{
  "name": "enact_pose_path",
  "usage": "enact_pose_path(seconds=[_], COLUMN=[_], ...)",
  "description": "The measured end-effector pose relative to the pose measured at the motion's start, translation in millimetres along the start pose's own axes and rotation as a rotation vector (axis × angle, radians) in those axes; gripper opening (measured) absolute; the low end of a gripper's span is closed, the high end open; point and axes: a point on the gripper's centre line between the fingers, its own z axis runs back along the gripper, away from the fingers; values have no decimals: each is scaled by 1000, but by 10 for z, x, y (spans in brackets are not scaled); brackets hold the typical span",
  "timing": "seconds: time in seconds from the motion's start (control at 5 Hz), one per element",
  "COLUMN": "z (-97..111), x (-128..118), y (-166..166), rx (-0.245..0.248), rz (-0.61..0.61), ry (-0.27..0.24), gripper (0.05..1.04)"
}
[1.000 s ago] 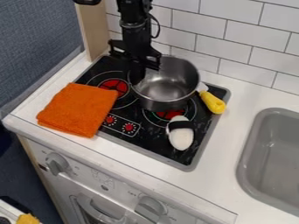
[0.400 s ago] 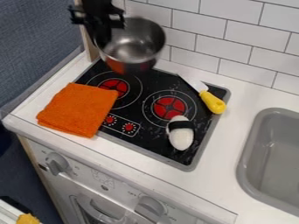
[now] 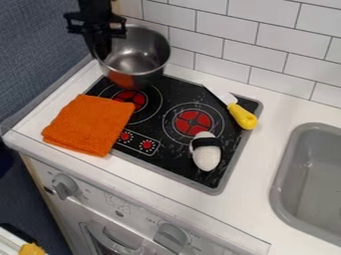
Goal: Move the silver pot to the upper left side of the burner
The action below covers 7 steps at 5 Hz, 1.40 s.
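Arm [image 3: 95, 7]: all black, matte look, chunky upright body. Gripper [image 3: 102, 53]: black too, dark crossbar [image 3: 114, 31] wider than arm, small stubby projections at both ends, narrow dark fingers [image 3: 100, 44].

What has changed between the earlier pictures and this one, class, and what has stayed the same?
The silver pot moved with the gripper from over the right burner to the stove's upper left, uncovering that burner. Since the middle picture it has shifted slightly left and lower in view. The cloth, knife and toy sushi stayed put.
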Motion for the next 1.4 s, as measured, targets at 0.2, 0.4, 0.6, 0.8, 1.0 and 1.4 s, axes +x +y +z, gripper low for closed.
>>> enact_pose_path(seconds=[0.2,0.4,0.6,0.8,1.0,1.4], z=[-80,-174,-181,-227,63,396], x=[-25,-7,-5,-28,-30,-139], y=[46,36,39,-26,-76,-217], rx=[41,58,68,66,76,60], rz=[-2,-22,-37,-58,-79,-169], ry=[30,46,46,44,-38,-112], gripper=[83,111,292,579,877,1009])
